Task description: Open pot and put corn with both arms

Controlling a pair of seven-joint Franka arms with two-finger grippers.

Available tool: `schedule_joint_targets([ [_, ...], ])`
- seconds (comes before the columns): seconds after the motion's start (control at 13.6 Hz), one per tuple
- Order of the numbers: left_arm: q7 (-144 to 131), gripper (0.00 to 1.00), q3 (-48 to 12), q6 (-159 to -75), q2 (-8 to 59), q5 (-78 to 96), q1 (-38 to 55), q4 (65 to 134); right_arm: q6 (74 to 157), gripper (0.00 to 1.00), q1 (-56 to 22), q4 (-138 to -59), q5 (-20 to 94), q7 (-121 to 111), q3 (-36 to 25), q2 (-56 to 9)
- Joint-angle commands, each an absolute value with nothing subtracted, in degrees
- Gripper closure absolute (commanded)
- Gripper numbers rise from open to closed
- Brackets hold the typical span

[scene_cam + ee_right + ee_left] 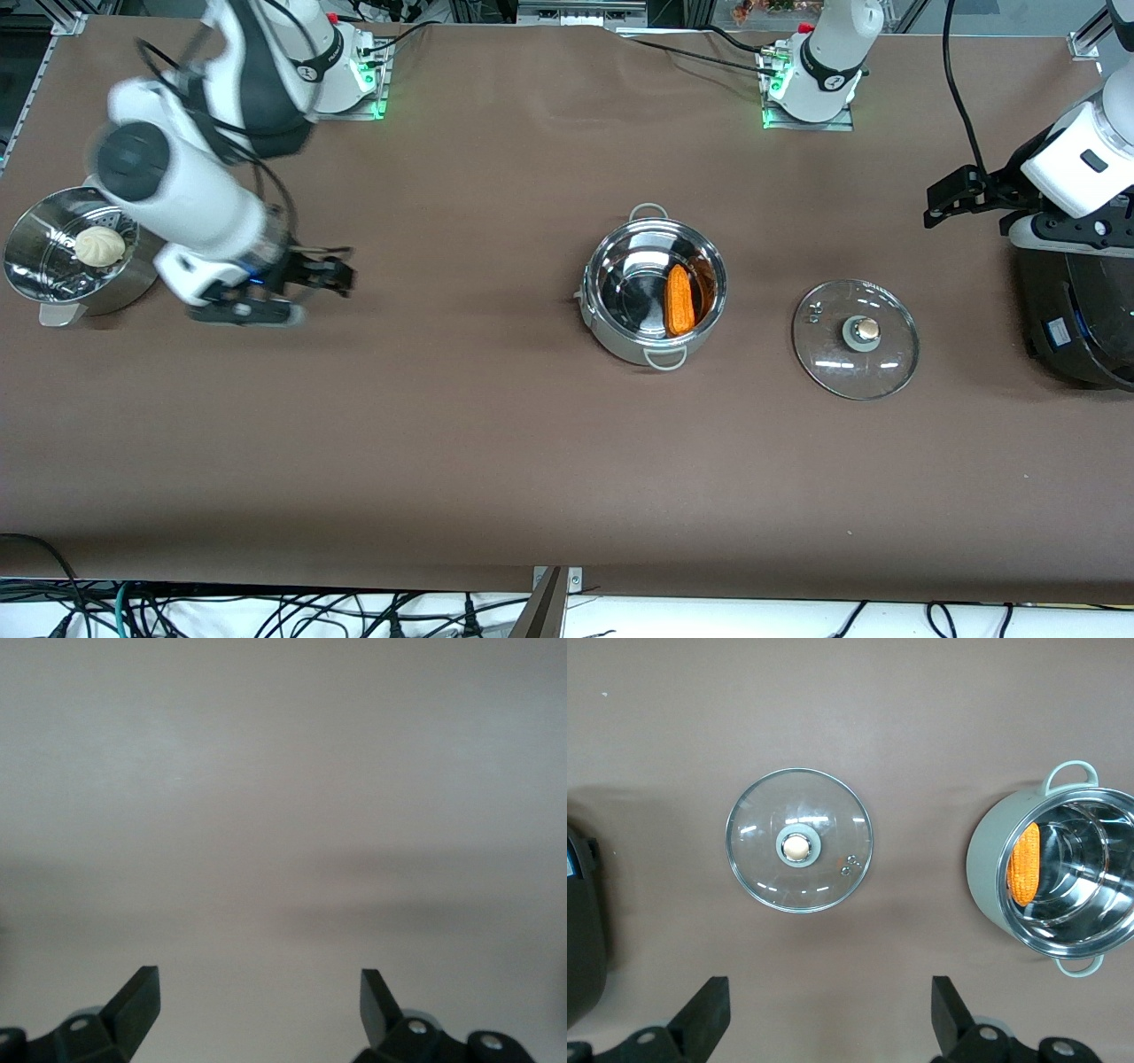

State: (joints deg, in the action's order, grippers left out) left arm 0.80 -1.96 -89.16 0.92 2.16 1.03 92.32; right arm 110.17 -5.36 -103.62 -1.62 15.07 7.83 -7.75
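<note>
The steel pot (654, 292) stands open mid-table, and the orange-yellow corn (679, 299) lies inside it against the wall. Its glass lid (856, 338) lies flat on the table beside it, toward the left arm's end. The left wrist view shows the lid (799, 840), the pot (992, 870) and the corn (1024, 865). My left gripper (937, 206) is open and empty at the left arm's end of the table; it also shows in the left wrist view (830, 1014). My right gripper (341, 268) is open and empty over bare table beside the steamer pot; it also shows in the right wrist view (260, 1003).
A steel steamer pot (62, 257) with a white bun (99, 246) stands at the right arm's end of the table. A black appliance (1076, 319) stands at the left arm's end, under the left arm. The table is covered with brown cloth.
</note>
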Motion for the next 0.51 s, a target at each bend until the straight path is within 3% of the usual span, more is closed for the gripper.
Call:
schedule_joint_targets([
  [0.0, 0.3, 0.00, -2.0, -88.9, -0.2, 0.6, 1.3, 93.3, 107.4, 0.00, -4.0, -106.3, -1.8, 8.0, 4.2, -1.9],
  [0.44, 0.4, 0.00, -1.8, -88.8, -0.2, 0.6, 1.2, 93.1, 93.8, 0.00, -1.6, -93.5, -2.5, 1.4, 2.0, -1.8],
])
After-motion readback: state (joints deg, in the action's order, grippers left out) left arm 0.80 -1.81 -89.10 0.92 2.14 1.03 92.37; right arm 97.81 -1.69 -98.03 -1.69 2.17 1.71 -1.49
